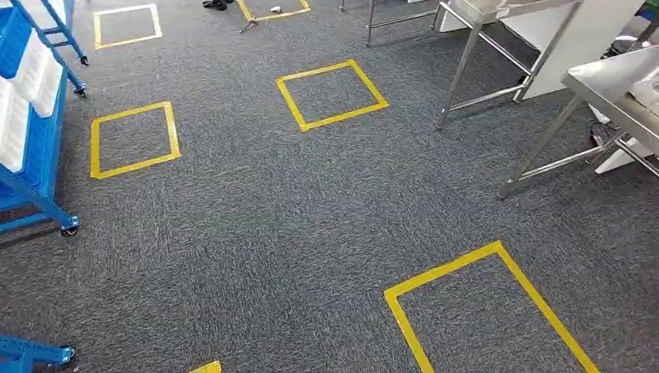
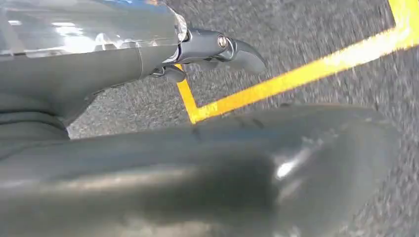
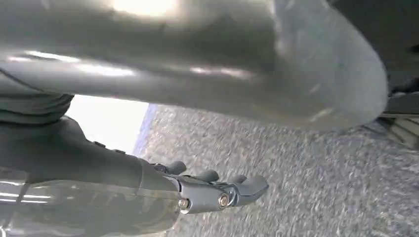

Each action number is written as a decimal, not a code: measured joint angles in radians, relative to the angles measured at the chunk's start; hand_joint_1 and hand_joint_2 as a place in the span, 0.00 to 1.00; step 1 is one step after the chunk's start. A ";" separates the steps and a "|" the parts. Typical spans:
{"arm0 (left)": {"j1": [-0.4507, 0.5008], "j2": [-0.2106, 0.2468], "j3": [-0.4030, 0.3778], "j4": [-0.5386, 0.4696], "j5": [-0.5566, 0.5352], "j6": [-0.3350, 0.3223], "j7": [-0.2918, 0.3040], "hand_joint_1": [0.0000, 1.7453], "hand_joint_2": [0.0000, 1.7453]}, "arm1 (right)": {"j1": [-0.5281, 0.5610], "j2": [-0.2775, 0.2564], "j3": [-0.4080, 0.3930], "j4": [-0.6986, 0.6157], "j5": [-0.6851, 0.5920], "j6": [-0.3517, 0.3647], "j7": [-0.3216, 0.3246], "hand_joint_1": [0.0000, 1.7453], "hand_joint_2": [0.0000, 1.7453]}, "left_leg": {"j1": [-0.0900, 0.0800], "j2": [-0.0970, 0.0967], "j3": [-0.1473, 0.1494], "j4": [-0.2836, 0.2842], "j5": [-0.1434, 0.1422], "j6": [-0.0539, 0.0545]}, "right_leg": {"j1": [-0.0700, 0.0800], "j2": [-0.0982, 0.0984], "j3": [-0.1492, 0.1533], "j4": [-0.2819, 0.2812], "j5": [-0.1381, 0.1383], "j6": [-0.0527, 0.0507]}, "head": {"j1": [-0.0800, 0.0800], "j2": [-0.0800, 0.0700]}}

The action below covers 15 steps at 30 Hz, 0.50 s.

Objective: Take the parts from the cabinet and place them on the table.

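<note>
The blue cabinet (image 1: 35,167) stands at the left edge of the head view, with white bins (image 1: 37,74) on its sloped shelves. I can't make out its parts from here. A steel table (image 1: 614,89) reaches in from the right edge. In the left wrist view my left hand (image 2: 212,49) hangs over grey carpet and a yellow tape line (image 2: 296,76), fingers loosely extended and holding nothing. My right hand (image 3: 217,190) also hangs above the carpet with its fingers apart and nothing in them.
Grey carpet with several yellow tape squares (image 1: 330,95) covers the floor between cabinet and tables. A second steel table (image 1: 505,12) stands further back on the right. Another blue frame on a castor (image 1: 35,353) sits at the lower left corner.
</note>
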 joint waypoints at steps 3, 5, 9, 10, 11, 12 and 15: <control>-0.002 -0.005 0.000 0.000 0.000 0.000 -0.011 0.00 0.00 | 0.003 -0.005 0.010 0.000 0.000 -0.005 0.000 0.00 0.00 | 0.006 -0.037 -0.006 0.015 -0.007 -0.017 | -0.018 0.086 0.104 -0.229 0.094 0.005 | 0.000 0.000; -0.004 -0.005 0.000 0.000 0.000 0.000 -0.013 0.00 0.00 | 0.000 -0.005 0.013 0.000 0.000 -0.005 0.000 0.00 0.00 | 0.002 -0.055 -0.019 0.022 -0.006 -0.034 | -0.010 0.077 0.099 -0.236 0.093 -0.005 | 0.000 0.000; 0.003 -0.008 0.000 0.000 0.000 -0.001 -0.014 0.00 0.00 | -0.004 -0.007 0.017 0.000 0.000 -0.006 0.003 0.00 0.00 | 0.008 -0.026 -0.034 0.041 -0.020 -0.054 | -0.010 0.031 0.106 -0.253 0.103 -0.039 | 0.000 0.000; 0.000 -0.009 0.000 0.000 0.000 -0.001 -0.016 0.00 0.00 | -0.002 -0.007 0.018 0.000 0.000 -0.006 0.003 0.00 0.00 | 0.007 0.006 -0.061 0.096 -0.056 -0.055 | -0.008 0.018 0.105 -0.253 0.103 -0.046 | 0.000 0.000; -0.004 -0.009 0.000 0.000 0.000 -0.002 -0.018 0.00 0.00 | 0.001 -0.008 0.018 0.000 0.000 -0.007 0.003 0.00 0.00 | 0.007 0.025 -0.102 0.183 -0.101 -0.058 | -0.003 0.002 0.104 -0.253 0.102 -0.047 | 0.000 0.000; -0.006 -0.009 0.000 0.000 0.000 -0.004 -0.020 0.00 0.00 | 0.003 -0.008 0.019 0.000 0.000 -0.007 0.003 0.00 0.00 | 0.008 0.032 -0.140 0.266 -0.136 -0.060 | 0.001 -0.014 0.104 -0.253 0.101 -0.049 | 0.000 0.000; 0.001 -0.009 0.000 0.000 0.002 -0.010 -0.026 0.00 0.00 | 0.002 -0.009 0.020 0.000 0.000 -0.006 0.005 0.00 0.00 | 0.008 0.039 -0.148 0.297 -0.117 -0.060 | 0.006 -0.051 0.105 -0.252 0.098 -0.051 | 0.000 0.000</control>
